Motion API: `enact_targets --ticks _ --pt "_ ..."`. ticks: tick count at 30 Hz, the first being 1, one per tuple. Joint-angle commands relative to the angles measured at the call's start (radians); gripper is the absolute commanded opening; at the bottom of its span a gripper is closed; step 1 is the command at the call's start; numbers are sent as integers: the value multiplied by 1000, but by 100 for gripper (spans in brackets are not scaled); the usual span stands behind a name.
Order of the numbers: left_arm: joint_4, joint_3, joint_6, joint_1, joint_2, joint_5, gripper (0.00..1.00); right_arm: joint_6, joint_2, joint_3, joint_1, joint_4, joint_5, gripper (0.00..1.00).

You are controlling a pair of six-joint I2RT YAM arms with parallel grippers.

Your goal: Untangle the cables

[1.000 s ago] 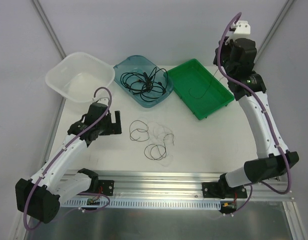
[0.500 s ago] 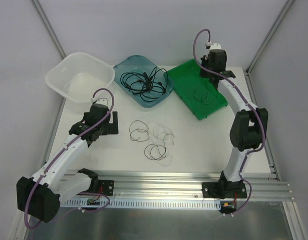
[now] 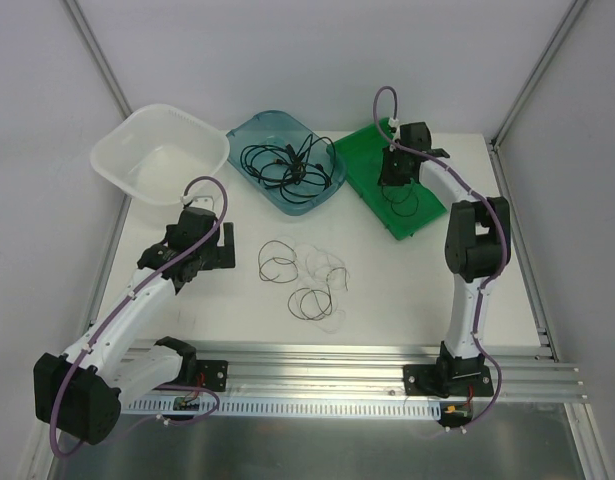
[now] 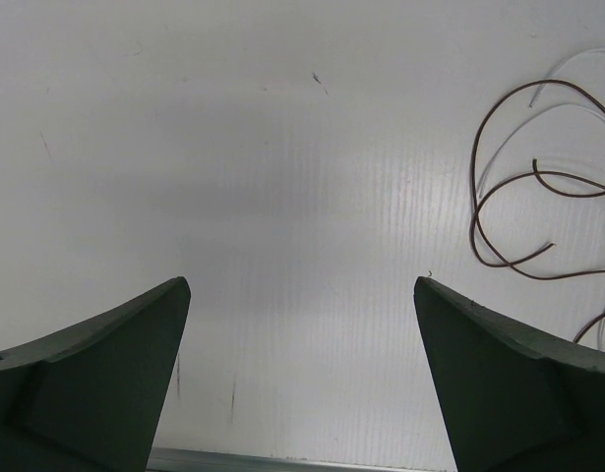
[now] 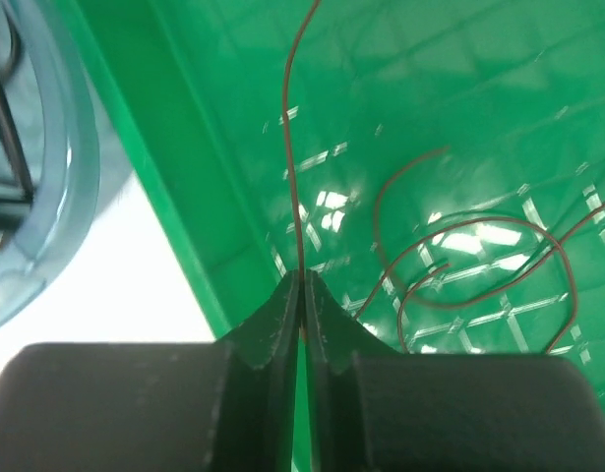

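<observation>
right gripper (image 5: 302,282) pinches a thin brown cable (image 5: 287,118) over the green tray (image 5: 459,79) (left gripper (image 4: 300,285) gapes wide, empty). a snagged release could drag it out.

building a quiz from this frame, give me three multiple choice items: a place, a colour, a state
1. Where do the black cables lie? A in a cardboard box B in the blue tray C on the floor
2. What colour is the tray below the right gripper, which is shut on a brown cable? A green B red C yellow
3. How does the left gripper stand? A shut on a cable B open and empty C shut on a plug
Answers: B, the tangle sits inside the blue rim; A, green floor fills the right wrist view; B, only table shows between its fingers.
</observation>
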Motion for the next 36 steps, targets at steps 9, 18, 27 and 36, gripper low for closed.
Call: enact_targets --ticks 9,18,27,36 --pt "13 -6 24 12 -10 -2 99 1 -109 17 -3 -129 -44 53" --pt "13 -8 24 12 -13 16 99 42 -350 -95 69 -148 26 69" --pt "13 -8 26 12 -13 29 99 108 -575 -380 306 -220 45 80" --pt "13 -8 24 12 -13 21 99 217 -660 -592 647 -238 126 78"
